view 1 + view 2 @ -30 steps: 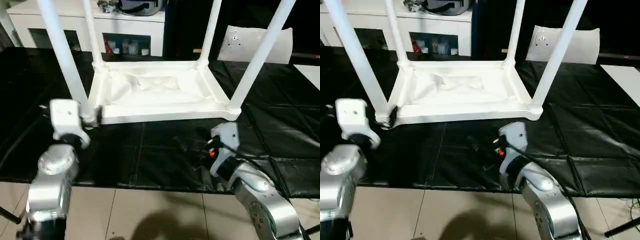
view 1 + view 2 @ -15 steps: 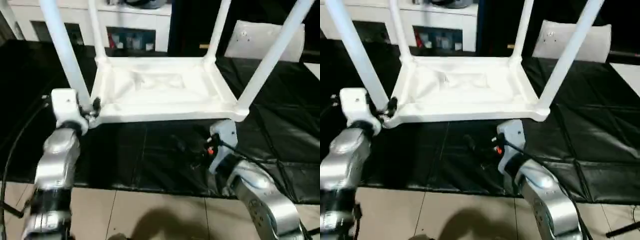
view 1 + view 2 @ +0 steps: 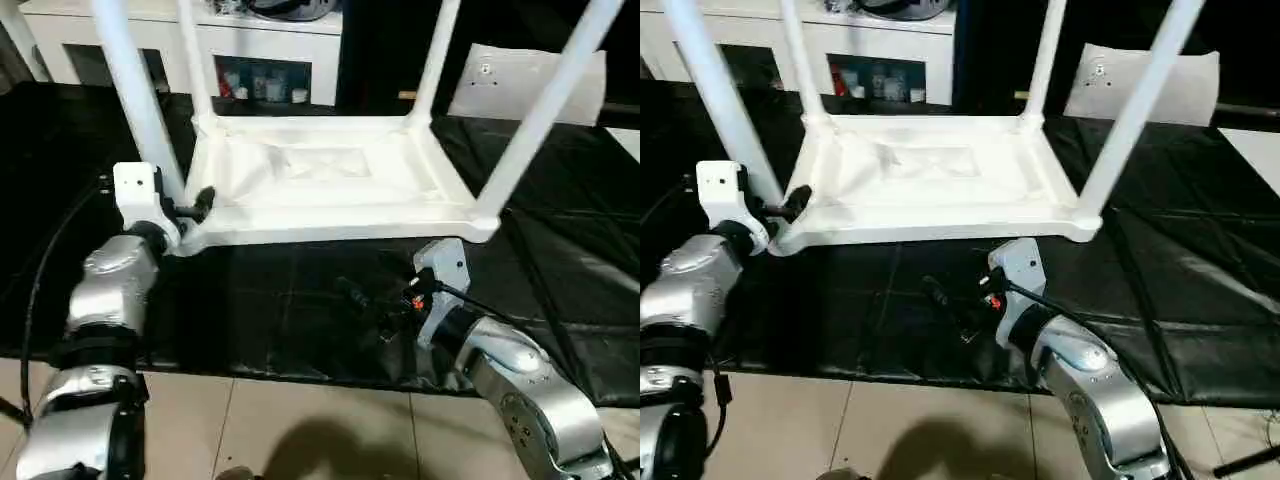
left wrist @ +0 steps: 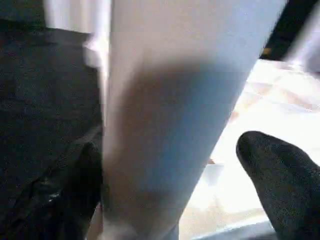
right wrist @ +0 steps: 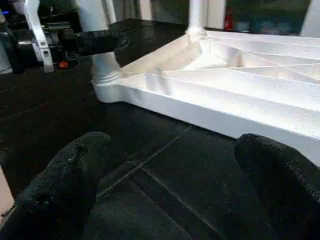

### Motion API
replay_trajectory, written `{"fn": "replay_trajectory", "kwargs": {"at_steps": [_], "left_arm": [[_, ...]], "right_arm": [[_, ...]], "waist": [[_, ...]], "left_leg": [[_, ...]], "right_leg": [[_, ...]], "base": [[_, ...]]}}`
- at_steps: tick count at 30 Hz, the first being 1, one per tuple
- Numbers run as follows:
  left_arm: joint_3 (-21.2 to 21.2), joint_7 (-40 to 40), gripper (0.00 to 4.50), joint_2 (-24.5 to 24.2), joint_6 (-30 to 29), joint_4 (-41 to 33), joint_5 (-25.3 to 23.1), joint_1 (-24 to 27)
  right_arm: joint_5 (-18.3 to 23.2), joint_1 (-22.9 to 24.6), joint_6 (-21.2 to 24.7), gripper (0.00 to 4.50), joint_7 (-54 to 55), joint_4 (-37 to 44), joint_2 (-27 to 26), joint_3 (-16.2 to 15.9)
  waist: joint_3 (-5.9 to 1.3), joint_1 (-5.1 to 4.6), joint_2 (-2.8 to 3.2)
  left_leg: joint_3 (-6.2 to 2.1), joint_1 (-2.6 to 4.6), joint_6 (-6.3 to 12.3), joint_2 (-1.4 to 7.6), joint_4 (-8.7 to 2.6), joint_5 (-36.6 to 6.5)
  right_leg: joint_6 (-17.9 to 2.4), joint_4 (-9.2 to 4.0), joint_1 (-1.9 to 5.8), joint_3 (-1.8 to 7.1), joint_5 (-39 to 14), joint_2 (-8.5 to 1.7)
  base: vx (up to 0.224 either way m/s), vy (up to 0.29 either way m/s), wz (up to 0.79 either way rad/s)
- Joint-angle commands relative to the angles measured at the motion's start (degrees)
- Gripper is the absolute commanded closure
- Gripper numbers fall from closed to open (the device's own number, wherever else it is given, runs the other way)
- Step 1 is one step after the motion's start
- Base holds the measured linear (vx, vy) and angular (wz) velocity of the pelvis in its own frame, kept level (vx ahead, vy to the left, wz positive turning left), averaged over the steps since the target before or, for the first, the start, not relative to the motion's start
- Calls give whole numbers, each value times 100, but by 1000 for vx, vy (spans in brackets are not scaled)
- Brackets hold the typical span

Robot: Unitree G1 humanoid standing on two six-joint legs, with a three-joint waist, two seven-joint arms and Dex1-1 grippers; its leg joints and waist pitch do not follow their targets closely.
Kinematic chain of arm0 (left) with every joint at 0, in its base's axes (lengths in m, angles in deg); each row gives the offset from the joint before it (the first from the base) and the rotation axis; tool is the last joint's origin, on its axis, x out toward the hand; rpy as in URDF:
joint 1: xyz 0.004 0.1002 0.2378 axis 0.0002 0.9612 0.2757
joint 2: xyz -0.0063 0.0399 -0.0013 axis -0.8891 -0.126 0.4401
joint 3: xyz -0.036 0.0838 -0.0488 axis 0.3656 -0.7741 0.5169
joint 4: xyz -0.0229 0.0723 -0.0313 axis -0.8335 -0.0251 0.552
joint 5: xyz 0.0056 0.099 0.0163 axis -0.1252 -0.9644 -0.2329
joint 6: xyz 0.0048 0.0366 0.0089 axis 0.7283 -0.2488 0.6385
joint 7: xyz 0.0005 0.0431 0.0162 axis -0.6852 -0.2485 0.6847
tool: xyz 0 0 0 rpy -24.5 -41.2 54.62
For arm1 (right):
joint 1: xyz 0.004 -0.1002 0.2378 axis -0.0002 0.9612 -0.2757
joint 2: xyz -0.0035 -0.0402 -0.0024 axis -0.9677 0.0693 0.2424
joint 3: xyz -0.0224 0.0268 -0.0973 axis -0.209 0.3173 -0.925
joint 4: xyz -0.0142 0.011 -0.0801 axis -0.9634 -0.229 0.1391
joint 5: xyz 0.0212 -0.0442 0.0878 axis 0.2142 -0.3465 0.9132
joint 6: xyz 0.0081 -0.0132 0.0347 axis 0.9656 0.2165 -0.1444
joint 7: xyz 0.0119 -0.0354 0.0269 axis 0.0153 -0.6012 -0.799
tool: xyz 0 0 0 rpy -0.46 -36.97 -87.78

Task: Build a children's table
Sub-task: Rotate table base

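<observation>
The children's table lies upside down on the black mat, its ribbed white tabletop (image 3: 340,228) facing up. All of its white legs stand in the corner sockets; the near-left leg (image 3: 135,100) and near-right leg (image 3: 545,110) are closest to me. My left gripper (image 3: 182,212) is open, with one black finger (image 3: 203,198) on each side of the near-left leg's base (image 4: 170,125). It does not clamp the leg. My right gripper (image 5: 170,180) hangs open over the mat just in front of the tabletop's near rim (image 5: 210,110), holding nothing.
White cabinets (image 3: 270,50) line the back, and a flat white sheet with a small mark (image 3: 520,80) leans at the back right. The black mat (image 3: 290,300) ends at a tiled floor (image 3: 300,430) by my feet. A black cable (image 3: 40,270) loops beside my left arm.
My left arm has reached forward and inward, bringing its open fingers around the base of the near-left leg. The head camera has shifted slightly. My right gripper has barely moved.
</observation>
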Motion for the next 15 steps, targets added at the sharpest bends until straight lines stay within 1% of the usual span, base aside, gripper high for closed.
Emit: {"fn": "replay_trajectory", "kwargs": {"at_steps": [1, 2, 3, 4, 5, 6, 7, 8, 9, 10, 11, 12, 13, 14, 15], "left_arm": [[-414, -1114, 7, 32, -22, -184, 274, 140], [-520, -1478, 7, -15, -76, -305, 351, 232], [-520, -1478, 7, -15, -76, -305, 351, 232], [-771, -2326, 7, -154, -390, -659, 610, 444], [-892, -2708, 7, -225, -564, -852, 731, 540], [-998, -3006, 7, -285, -767, -1063, 861, 635], [-1130, -3256, 7, -349, -993, -1320, 993, 740], [-1130, -3256, 7, -349, -993, -1320, 993, 740], [-1217, -3452, 7, -387, -1154, -1492, 1074, 807], [-1420, -3621, 7, -396, -1360, -1818, 1142, 916], [-1420, -3621, 7, -396, -1360, -1818, 1142, 916], [-1539, -3620, 7, -306, -1327, -1949, 1066, 940], [-1544, -3590, 7, -284, -1290, -1944, 1041, 931], [-1565, -3467, 7, -193, -1135, -1923, 937, 898], [-1568, -3182, 7, -38, -921, -1880, 785, 823]], "right_arm": [[-53, -29, 4, 0, 7, -89, 20, 45], [-97, -41, 3, 0, 60, -135, 24, 64], [-97, -41, 3, 0, 60, -135, 24, 64], [-221, -102, 7, 0, 256, -297, 26, 150], [-274, -145, 3, 0, 356, -395, 27, 205], [-334, -188, -13, 0, 450, -492, 31, 254], [-394, -236, -28, 0, 541, -595, 38, 304], [-394, -236, -28, 0, 541, -595, 38, 304], [-443, -272, -42, 0, 606, -673, 45, 335], [-595, -342, -88, 0, 715, -867, 104, 354], [-595, -342, -88, 0, 715, -867, 104, 354], [-758, -393, -137, 0, 812, -1066, 173, 350], [-780, -400, -132, 0, 840, -1099, 177, 355], [-867, -430, -110, 0, 956, -1234, 196, 380], [-992, -487, -96, 0, 1150, -1471, 207, 445]], "waist": [[-354, -11, 49], [-348, -2, 39], [-354, 16, 46], [-345, 14, 28], [-340, 16, 13], [-340, 12, 20], [-333, 8, 12], [-336, 17, 12], [-328, 3, 0], [-343, -11, -54], [-344, -12, -46], [-338, -30, -60], [-343, -33, -63], [-349, -36, -86], [-342, -37, -93]], "left_leg": [[-19, 80, 84, 337, -525, -544], [-4, 87, 64, 346, -540, -591], [-6, 103, 48, 354, -543, -616], [16, 103, 21, 357, -559, -668], [35, 88, -22, 353, -584, -657], [53, 100, -78, 344, -586, -726], [69, 106, -86, 341, -588, -785], [70, 120, -109, 352, -588, -803], [98, 101, -75, 329, -584, -786], [107, 78, -45, 327, -575, -669], [105, 63, -29, 327, -573, -584], [130, 55, 37, 310, -555, -496], [128, 43, 51, 308, -547, -459], [139, 44, 69, 300, -537, -408], [150, 34, 99, 291, -529, -377]], "right_leg": [[-1276, -356, 218, 394, -72, -487], [-1286, -353, 209, 393, -77, -475], [-1299, -342, 205, 390, -74, -484], [-1307, -341, 200, 394, -107, -484], [-1271, -342, 204, 401, -229, -482], [-1271, -333, 189, 404, -332, -480], [-1268, -349, 176, 406, -396, -469], [-1270, -341, 174, 408, -410, -482], [-1253, -359, 179, 412, -419, -465], [-1237, -338, 209, 417, -352, -479], [-1221, -329, 219, 417, -321, -484], [-1196, -345, 210, 427, -301, -466], [-1184, -337, 219, 426, -289, -462], [-1171, -346, 220, 431, -262, -458], [-1165, -349, 225, 440, -283, -457]], "base": [[0, 0, 0], [0, 0, 0], [0, 0, 0], [0, 0, 0], [0, 0, 0], [0, 0, 0], [0, 0, 0], [0, 0, 0], [0, 0, 0], [0, 0, 0], [0, 0, 0], [0, 0, 0], [0, 0, 0], [0, 0, 0], [0, 0, 0]]}}
